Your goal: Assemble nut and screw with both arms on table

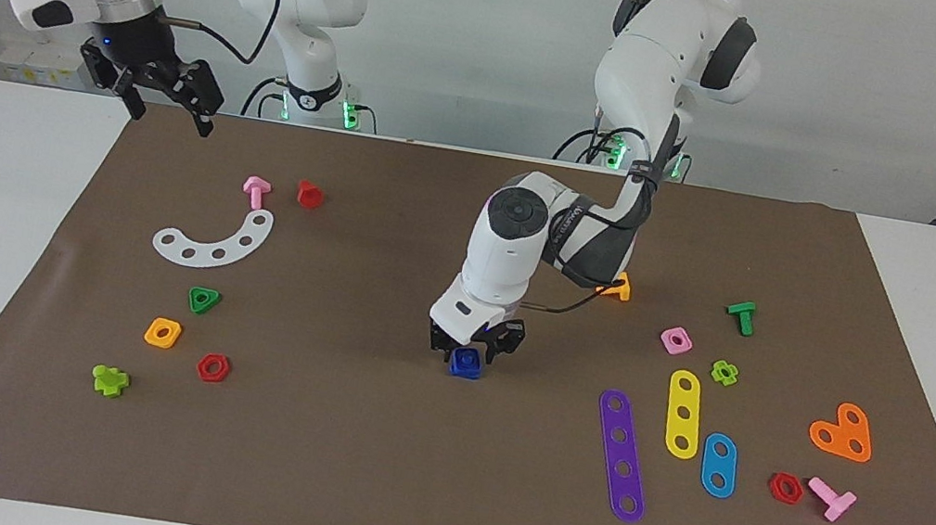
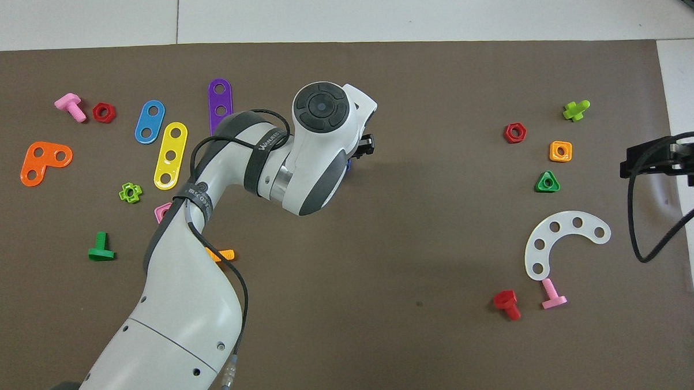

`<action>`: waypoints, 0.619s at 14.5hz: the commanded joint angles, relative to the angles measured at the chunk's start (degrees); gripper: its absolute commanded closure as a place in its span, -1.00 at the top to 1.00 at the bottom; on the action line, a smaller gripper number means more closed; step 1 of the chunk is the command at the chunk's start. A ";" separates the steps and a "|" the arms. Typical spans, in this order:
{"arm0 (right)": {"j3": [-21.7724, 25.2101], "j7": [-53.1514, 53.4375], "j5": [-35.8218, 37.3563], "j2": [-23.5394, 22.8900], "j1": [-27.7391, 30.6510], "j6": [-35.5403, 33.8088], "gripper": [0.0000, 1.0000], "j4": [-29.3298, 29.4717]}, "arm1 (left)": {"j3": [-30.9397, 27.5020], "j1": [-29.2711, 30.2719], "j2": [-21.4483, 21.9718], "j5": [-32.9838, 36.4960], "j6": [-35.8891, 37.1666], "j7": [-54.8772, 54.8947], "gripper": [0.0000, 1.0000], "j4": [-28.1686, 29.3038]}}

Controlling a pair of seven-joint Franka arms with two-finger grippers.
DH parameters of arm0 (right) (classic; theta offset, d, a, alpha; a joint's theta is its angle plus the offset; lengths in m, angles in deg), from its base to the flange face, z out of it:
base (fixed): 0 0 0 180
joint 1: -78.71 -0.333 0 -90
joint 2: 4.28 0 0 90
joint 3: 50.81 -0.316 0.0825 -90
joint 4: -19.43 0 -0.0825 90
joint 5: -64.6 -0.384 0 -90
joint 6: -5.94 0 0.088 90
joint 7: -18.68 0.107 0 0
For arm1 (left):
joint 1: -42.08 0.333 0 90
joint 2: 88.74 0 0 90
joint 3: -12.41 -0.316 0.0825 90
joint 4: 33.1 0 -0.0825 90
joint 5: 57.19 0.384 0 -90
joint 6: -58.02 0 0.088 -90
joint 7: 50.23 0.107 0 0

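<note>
A dark-blue square nut (image 1: 466, 363) lies on the brown mat (image 1: 360, 471) near the middle of the table. My left gripper (image 1: 470, 349) is down at it, straddling it from above. In the overhead view the left wrist covers this gripper, and only a sliver of the nut (image 2: 349, 164) shows. The dark-blue screw is hidden or out of view. My right gripper (image 1: 167, 100) is open and empty. It hangs high over the mat's edge at the right arm's end, also seen in the overhead view (image 2: 669, 160), and waits.
Toward the right arm's end lie a white curved strip (image 1: 216, 240), pink screw (image 1: 256, 191), red screw (image 1: 310, 194), green triangular nut (image 1: 204, 300) and orange nut (image 1: 163, 333). Toward the left arm's end lie a purple strip (image 1: 621, 456), yellow strip (image 1: 682, 414) and pink nut (image 1: 676, 340).
</note>
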 commanded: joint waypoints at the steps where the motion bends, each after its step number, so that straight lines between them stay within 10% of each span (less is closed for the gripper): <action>1: -0.32 -1.35 -0.02 1.14 0.35 -0.31 1.00 -0.92 | -0.26 -0.13 0.14 1.46 -0.71 -0.57 0.95 0.61; 9: -0.32 -1.35 -0.02 1.14 0.35 -0.31 1.00 -0.92 | -0.96 6.19 5.47 1.11 10.71 5.73 1.00 -1.59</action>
